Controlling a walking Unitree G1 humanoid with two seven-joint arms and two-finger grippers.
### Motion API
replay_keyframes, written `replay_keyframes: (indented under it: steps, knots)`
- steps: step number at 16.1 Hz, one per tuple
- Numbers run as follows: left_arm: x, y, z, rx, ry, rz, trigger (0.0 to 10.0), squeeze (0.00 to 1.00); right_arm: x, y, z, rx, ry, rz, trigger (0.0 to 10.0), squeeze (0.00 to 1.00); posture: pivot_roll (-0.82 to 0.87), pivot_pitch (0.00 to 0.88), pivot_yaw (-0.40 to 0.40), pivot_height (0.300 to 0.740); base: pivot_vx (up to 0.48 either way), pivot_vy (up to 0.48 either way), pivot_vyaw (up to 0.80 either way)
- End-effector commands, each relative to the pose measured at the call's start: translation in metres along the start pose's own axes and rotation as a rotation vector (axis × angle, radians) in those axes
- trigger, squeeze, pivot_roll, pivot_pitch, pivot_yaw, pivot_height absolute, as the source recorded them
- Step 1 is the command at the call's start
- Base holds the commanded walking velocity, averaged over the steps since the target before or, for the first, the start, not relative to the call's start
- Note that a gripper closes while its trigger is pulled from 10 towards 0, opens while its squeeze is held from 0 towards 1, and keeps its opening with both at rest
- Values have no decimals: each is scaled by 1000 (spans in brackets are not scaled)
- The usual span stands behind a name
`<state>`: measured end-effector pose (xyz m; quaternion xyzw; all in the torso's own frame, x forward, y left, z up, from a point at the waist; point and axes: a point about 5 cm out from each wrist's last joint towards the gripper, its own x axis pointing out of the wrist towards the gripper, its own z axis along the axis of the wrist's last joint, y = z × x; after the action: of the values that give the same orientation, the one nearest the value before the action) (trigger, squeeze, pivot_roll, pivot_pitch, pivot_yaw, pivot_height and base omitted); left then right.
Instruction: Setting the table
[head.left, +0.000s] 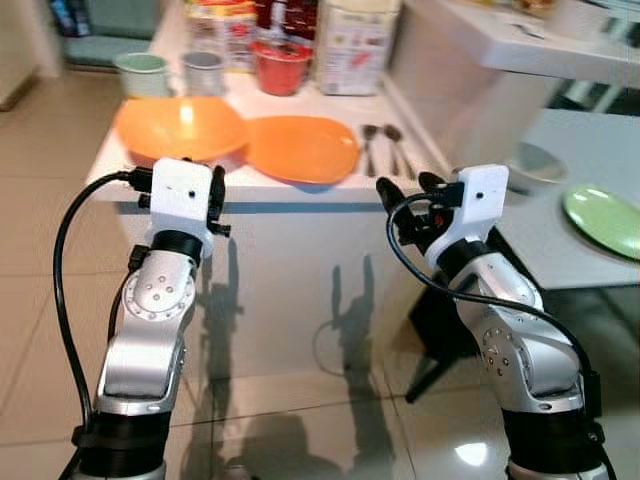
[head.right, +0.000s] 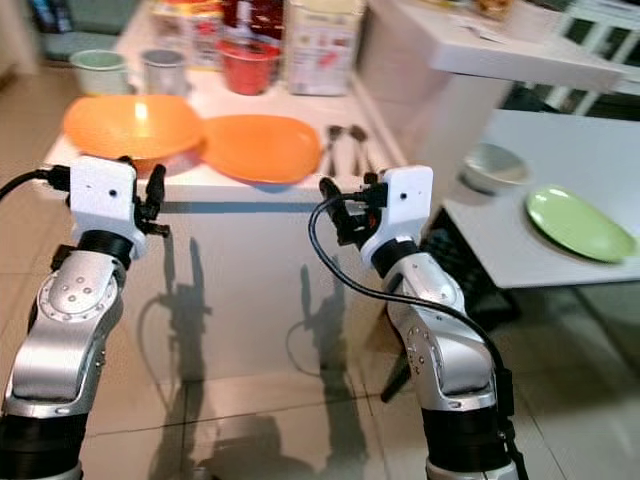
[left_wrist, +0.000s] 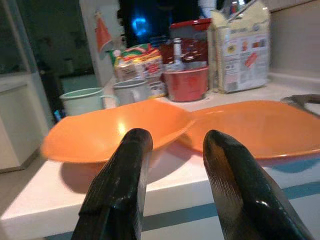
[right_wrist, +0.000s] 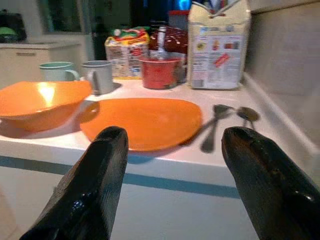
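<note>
Orange bowl (head.left: 180, 127) and plate (head.left: 302, 148) sit on the white worktop (head.left: 240, 185) just ahead of my left tool (left_wrist: 172, 187) and right tool (right_wrist: 175, 185), both open and empty.

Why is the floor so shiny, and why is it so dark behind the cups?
In the left eye view the glossy floor mirrors the light, with a bright glare spot and dark arm shadows. In the left wrist view the room behind the cups is dim, and the black fingers look soft and blurred up close. The orange bowl carries a small bright highlight.
</note>
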<state>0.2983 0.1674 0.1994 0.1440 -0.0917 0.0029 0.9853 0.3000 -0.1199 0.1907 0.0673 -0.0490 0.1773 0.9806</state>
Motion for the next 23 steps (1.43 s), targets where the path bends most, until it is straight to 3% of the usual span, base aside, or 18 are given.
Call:
replay_keyframes:
  steps: [1, 8, 12, 17, 23]
  knots:
    - [2, -4, 8, -10, -35, -12, 10000, 0, 2, -7, 5, -3, -1, -32, 10000, 0, 82, 0, -129, 740, 0, 0, 0]
    - [2, -11, 18, 8, -70, -61, 10000, 0, 2, -9, -1, 11, 33, -38, 10000, 0, 86, 0, -126, 740, 205, 0, 0]
    - [3, -11, 22, 20, -84, -75, 10000, 0, 2, -9, -2, 26, 34, -54, 10000, 0, 87, 0, -123, 740, 322, 0, 800]
    - [-1, -22, 32, 45, -133, -198, 10000, 0, -1, -15, -3, 39, 55, -99, 10000, 0, 84, 0, -118, 740, 324, 0, 0]
    - [1, -15, 45, 84, -154, -206, 10000, 0, -3, -15, -7, 1, 105, -99, 10000, 0, 90, 0, -119, 740, 246, 0, -341]
